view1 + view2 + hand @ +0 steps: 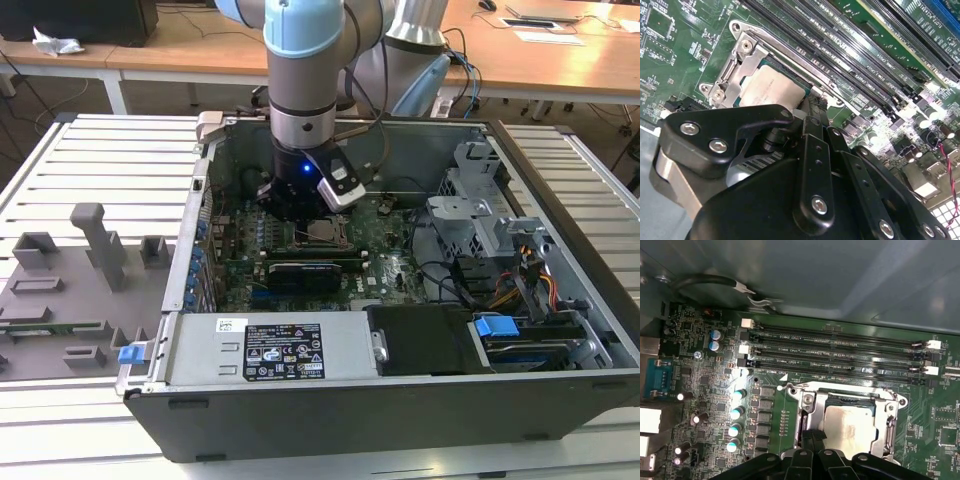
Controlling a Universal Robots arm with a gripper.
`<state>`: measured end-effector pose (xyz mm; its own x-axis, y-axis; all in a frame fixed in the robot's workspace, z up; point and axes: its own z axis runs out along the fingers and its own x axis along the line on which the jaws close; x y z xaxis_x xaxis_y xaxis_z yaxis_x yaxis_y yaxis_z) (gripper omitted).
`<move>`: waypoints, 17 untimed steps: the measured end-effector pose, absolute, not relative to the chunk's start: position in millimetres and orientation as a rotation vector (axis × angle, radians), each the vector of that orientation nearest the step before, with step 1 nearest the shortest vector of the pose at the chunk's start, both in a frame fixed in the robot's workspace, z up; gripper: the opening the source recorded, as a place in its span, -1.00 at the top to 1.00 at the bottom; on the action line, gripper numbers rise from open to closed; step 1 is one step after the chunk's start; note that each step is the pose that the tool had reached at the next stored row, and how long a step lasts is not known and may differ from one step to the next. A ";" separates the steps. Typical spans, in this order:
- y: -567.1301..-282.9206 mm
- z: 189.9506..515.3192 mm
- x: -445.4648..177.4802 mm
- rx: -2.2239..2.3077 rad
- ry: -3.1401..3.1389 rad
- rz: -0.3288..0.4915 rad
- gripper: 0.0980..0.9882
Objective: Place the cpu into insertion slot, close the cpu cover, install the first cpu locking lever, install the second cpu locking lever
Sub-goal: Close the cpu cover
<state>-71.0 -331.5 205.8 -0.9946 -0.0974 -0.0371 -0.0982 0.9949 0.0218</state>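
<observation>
The arm (pixel 305 70) reaches down into an open computer case (pixel 300 400) that lies on a slatted grey table (pixel 110 160). The gripper (pixel 295 218) is low over the green circuit board (pixel 390 265), just beside the socket (pixel 325 234), on the exterior view's left of it.

The chip (pixel 847 424) sits inside the socket. It is a flat square with a smooth, slightly shiny face. In the first wrist view the colour is pale tan with a little pink, and in the second wrist view the chip (pixel 771 86) looks more grey-beige. Its corners are a little rounded, and no mark on its face can be made out.

The cover (pixel 807 412) is a thin silvery metal frame. It lies flat around the chip, and the chip's face shows through its central window. In the second wrist view the cover (pixel 742 55) has round screw heads at its corners. Whether the locking levers are hooked in place cannot be told.

In both wrist views the black tip of the gripper (pixel 811 436) (pixel 815 102) is at one edge of the cover, close to the chip. Whether it touches the metal is not clear. The gripper is clenched, and nothing is seen in its grasp.

Next to the socket, 4 long black memory slots (pixel 840 357) run side by side across the board.
</observation>
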 end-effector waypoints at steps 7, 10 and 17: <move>-331.5 216.4 -70.9 -0.153 3.101 0.036 0.98; -331.5 222.0 -70.9 -0.153 3.101 0.036 0.98; -331.5 223.6 -66.8 -0.153 3.101 0.036 0.98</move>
<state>-66.8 -331.5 223.6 -0.9945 -0.0977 -0.0374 -0.0985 0.9949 0.0216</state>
